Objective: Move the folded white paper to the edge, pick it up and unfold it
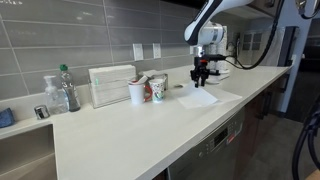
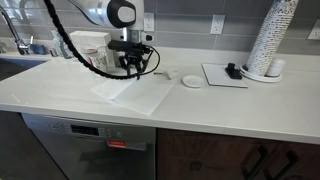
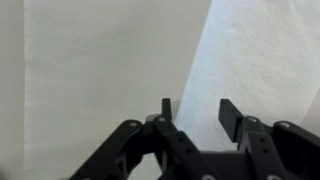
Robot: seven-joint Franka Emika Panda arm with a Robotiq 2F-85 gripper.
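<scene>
Jaws apart over folded white paper (image 2: 137,94), cups (image 1: 137,93) & ribbed box (image 1: 111,86) nr

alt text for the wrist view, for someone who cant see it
The black gripper, fingers apart and holding nothing, points down at a white surface. A straight diagonal line divides it; the brighter right part looks like the folded white paper.

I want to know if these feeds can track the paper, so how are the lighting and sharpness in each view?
In both exterior views, lighting is even, but the folded white paper barely contrasts with the white countertop. In the wrist view, the end effector is a dark, soft silhouette, and the white surface below looks grainy and washed out.
</scene>
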